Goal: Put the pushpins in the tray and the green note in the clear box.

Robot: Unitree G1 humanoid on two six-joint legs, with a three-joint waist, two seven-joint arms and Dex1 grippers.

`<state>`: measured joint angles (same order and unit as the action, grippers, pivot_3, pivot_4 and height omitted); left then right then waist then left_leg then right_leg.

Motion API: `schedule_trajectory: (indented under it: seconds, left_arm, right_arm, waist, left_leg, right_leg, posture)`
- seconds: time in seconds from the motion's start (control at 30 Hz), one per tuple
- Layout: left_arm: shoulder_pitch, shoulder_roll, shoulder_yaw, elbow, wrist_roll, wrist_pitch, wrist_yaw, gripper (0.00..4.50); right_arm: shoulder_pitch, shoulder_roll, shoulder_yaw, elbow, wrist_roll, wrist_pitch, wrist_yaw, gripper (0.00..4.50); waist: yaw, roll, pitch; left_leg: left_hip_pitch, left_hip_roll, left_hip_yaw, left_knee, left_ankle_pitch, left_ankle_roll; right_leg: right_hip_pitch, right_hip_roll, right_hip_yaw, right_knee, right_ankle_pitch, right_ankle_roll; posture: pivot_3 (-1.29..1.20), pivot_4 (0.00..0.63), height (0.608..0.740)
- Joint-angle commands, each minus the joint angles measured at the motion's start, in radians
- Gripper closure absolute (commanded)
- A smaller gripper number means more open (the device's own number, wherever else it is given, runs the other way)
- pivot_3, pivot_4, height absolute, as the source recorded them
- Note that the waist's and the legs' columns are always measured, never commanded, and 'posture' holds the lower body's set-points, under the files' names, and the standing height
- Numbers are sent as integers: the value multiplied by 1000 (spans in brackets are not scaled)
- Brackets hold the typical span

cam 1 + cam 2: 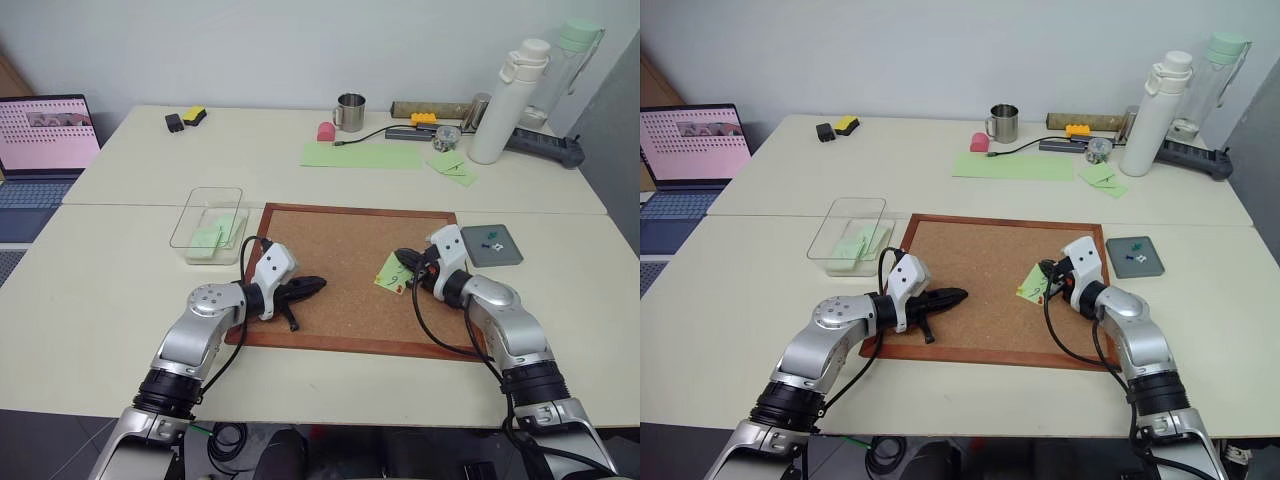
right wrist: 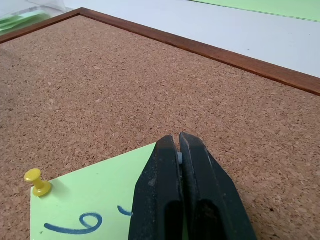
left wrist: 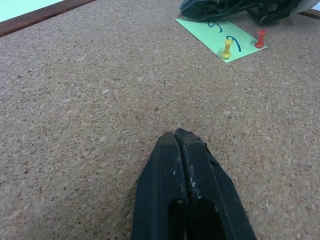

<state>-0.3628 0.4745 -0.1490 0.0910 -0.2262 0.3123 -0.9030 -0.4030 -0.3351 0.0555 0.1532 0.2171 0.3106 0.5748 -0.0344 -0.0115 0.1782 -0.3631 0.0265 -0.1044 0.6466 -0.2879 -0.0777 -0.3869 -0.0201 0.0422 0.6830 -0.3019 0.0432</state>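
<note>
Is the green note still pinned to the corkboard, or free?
Pinned. The green note lies flat on the corkboard with a yellow pushpin and a red pushpin standing in it.

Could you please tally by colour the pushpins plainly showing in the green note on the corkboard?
Yellow pushpin: 1
Red pushpin: 1
Total: 2
Anything under the right gripper is hidden.

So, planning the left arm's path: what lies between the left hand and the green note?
Only bare corkboard; the left wrist view shows the left hand facing the green note across open cork.
</note>
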Motion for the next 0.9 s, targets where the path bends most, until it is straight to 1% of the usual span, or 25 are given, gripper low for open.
schedule_trajectory:
  seconds: [0.03, 0.23, 0.43, 0.73, 0.8, 0.9]
  left_arm:
    - [25, 10, -18, 11, 23, 7, -2, 4500]
    - [31, 9, -22, 10, 24, 8, -4, 4500]
    - [26, 3, -21, 14, 19, 12, -2, 4500]
    - [47, -1, -25, -13, 13, 29, 3, 4500]
    - [51, -2, -25, -17, 13, 33, 5, 4500]
    - [59, -3, -24, -30, 11, 40, 11, 4500]
  right_arm:
    - [10, 19, -55, -115, 74, -18, 20, 4488]
    - [50, 16, -67, -187, 110, 7, 30, 4488]
    - [56, 35, -117, -225, 172, 36, 4, 4488]
    - [41, -13, -164, -259, 197, 73, 3, 4488]
    - [31, -19, -191, -259, 210, 89, -17, 4488]
    - [11, -41, -243, -214, 166, 90, -104, 4488]
  waist:
    - [0, 0, 0]
    - [0, 0, 0]
    - [-1, 0, 0]
    - [0, 1, 0]
    - [0, 1, 0]
    - [0, 1, 0]
  left_leg:
    - [0, 0, 0, 0, 0, 0]
    - [0, 0, 0, 0, 0, 0]
    - [0, 0, 0, 0, 0, 0]
    - [0, 0, 0, 0, 0, 0]
    - [0, 0, 0, 0, 0, 0]
    - [0, 0, 0, 0, 0, 0]
  right_leg:
    - [0, 0, 0, 0, 0, 0]
    - [0, 0, 0, 0, 0, 0]
    - [0, 0, 0, 0, 0, 0]
    - [0, 0, 0, 0, 0, 0]
    - [0, 0, 0, 0, 0, 0]
    - [0, 0, 1, 0, 0, 0]
  posture:
    - [0, 150, 740]
    - [0, 150, 740]
    - [0, 150, 740]
    - [0, 150, 740]
    - [0, 150, 740]
    - [0, 150, 740]
